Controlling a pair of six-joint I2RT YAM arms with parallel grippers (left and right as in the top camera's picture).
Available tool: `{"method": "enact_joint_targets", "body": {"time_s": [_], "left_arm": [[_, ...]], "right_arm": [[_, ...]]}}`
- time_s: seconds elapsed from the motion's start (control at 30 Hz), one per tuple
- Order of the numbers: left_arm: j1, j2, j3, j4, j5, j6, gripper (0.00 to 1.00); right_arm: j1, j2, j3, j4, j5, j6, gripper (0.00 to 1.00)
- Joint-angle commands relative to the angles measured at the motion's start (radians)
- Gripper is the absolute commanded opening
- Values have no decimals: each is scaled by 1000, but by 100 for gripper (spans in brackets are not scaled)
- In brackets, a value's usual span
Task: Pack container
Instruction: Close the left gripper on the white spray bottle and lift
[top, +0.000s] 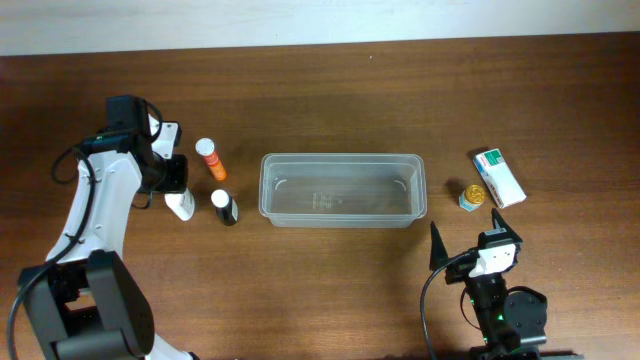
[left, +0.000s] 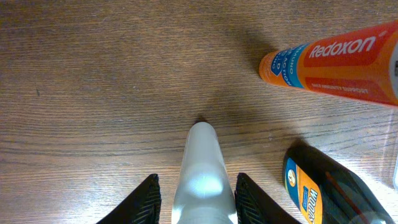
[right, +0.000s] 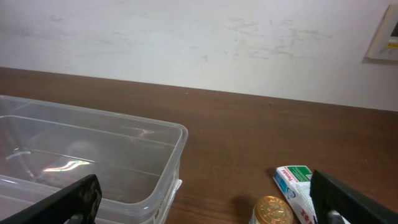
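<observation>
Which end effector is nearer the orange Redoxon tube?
Left. The left end effector straddles the white bottle just beside the orange tube; the right end effector sits on the far side of the container, toward the table's front edge.

Container (right: 169, 163) left; gold-capped jar (right: 272, 210) beside carton (right: 296, 184) right; end effector (right: 204, 186) jaws spread.

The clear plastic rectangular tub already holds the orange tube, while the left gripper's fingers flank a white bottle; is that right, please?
Not quite: the clear plastic rectangular tub is empty. The orange tube lies on the wooden table to the tub's left, as the overhead view shows. The fingers of the left gripper do flank the white bottle.
</observation>
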Motion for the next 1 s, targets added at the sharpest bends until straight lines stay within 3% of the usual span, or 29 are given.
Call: {"method": "enact_joint_targets", "body": {"time_s": [0.0, 0.37, 0.4, 0.43, 0.5, 0.97], "left_arm": [[1, 8, -11, 7, 1, 6, 37], [1, 8, -11, 7, 1, 6, 29], [1, 8, -11, 5, 0, 6, 30], [1, 8, -11, 4, 0, 6, 43], [1, 8, -11, -1, 0, 6, 59], [1, 8, -11, -76, 0, 2, 57]], "right_arm": [[-8, -8, -5, -5, 5, -3, 98], [-8, -8, -5, -5, 5, -3, 98], [-8, -8, -5, -5, 5, -3, 98], [-8, -8, -5, -5, 5, -3, 98], [-8, -8, -5, -5, 5, -3, 98], [-8, -8, -5, -5, 5, -3, 98]]}}
